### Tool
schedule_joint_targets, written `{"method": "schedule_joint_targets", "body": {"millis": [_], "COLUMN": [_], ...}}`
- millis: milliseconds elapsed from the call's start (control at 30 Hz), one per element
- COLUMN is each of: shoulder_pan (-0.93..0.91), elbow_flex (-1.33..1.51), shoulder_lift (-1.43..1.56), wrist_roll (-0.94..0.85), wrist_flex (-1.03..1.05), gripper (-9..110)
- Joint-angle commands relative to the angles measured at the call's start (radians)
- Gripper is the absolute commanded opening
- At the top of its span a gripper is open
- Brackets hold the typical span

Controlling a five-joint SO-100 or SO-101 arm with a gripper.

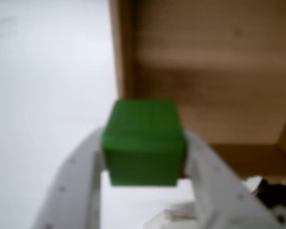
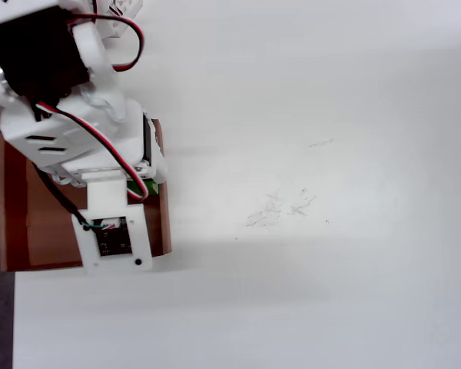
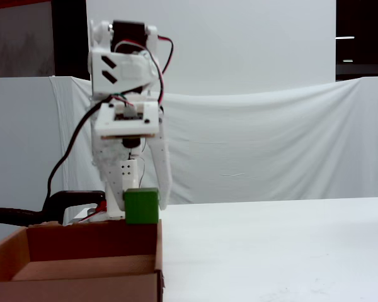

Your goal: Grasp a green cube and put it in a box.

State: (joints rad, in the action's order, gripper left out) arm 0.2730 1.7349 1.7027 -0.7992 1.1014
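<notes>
The green cube (image 1: 144,143) sits clamped between the two white fingers of my gripper (image 1: 144,149), which is shut on it. In the fixed view the cube (image 3: 141,206) hangs just above the right end of the far wall of the brown cardboard box (image 3: 82,248), held by the gripper (image 3: 141,202). From overhead only a green sliver of the cube (image 2: 152,187) shows under the arm, just inside the right wall of the box (image 2: 31,223). The wrist view shows the box (image 1: 205,71) floor beyond the cube, with white table at the cube's left.
The white table (image 2: 330,269) stretches wide to the right of the box, with faint scuff marks (image 2: 280,207). The arm's body and red and black cables (image 2: 100,146) cover much of the box from above. A white cloth backdrop (image 3: 271,145) hangs behind the table.
</notes>
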Motion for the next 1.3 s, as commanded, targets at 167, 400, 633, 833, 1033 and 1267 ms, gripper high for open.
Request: {"method": "schedule_joint_targets", "body": {"millis": [167, 400, 633, 833, 1033, 1267], "shoulder_pan": [-0.069, -0.155, -0.225, -0.239, -0.236, -0.236], "elbow_flex": [0.023, 0.064, 0.196, 0.313, 0.396, 0.463], "shoulder_lift": [0.060, 0.098, 0.114, 0.078, 0.051, 0.029], "wrist_roll": [-0.081, -0.167, -0.218, -0.224, -0.224, -0.232], "wrist_flex": [-0.005, -0.011, -0.147, -0.324, -0.436, -0.518], "gripper": [14, 14, 14, 14, 13, 14]}}
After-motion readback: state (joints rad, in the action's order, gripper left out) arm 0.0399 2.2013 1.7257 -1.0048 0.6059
